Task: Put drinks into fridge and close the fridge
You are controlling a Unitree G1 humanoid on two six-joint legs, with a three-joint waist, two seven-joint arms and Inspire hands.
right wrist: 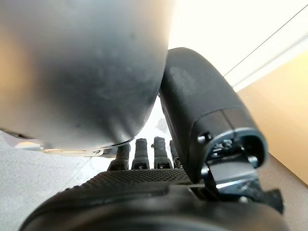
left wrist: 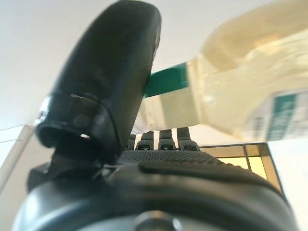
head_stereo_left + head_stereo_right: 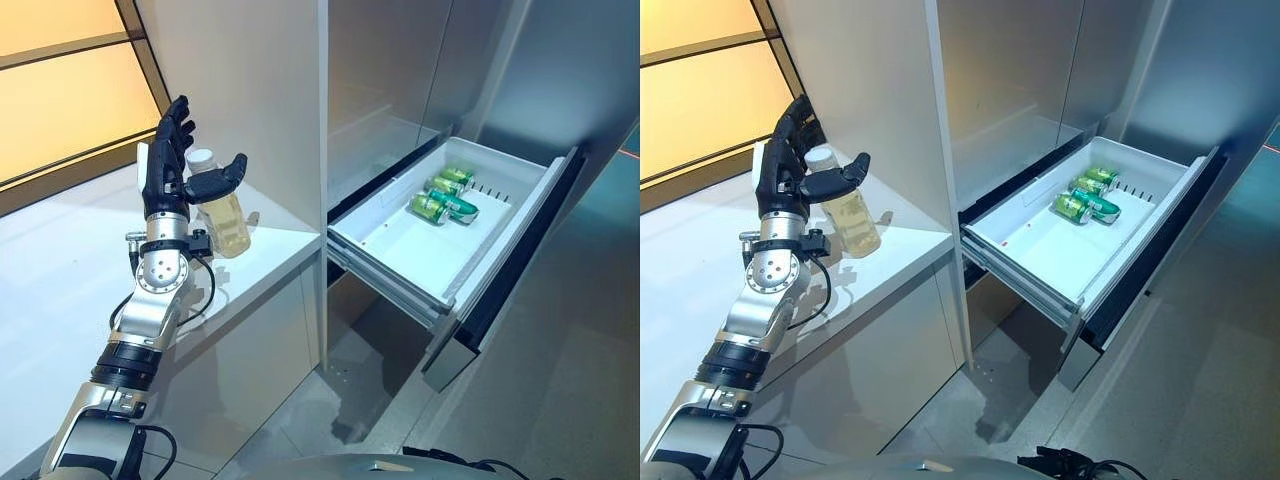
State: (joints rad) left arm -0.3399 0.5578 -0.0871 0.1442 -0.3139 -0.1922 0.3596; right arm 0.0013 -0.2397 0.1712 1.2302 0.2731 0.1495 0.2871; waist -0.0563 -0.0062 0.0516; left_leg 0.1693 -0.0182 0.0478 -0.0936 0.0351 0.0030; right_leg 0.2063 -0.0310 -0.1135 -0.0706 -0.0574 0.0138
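Note:
A clear bottle [image 3: 225, 222] of pale yellow drink with a white cap stands on the white counter [image 3: 60, 260]. My left hand [image 3: 165, 165] is upright beside it, open. Its fingers are straight behind the bottle and its thumb reaches across the bottle's neck. The left wrist view shows the bottle [image 2: 240, 91] just past the thumb [image 2: 106, 72]. Green cans [image 3: 444, 195] lie at the back of the white fridge drawer [image 3: 400, 262], which is pulled out. My right hand [image 1: 139, 180] shows in its wrist view, fingers straight, holding nothing.
A tall white cabinet wall [image 3: 250, 90] rises just behind the bottle, between the counter and the fridge. The drawer's dark front panel [image 3: 520, 260] juts out over the grey floor [image 3: 580, 400]. The drawer's front half holds nothing.

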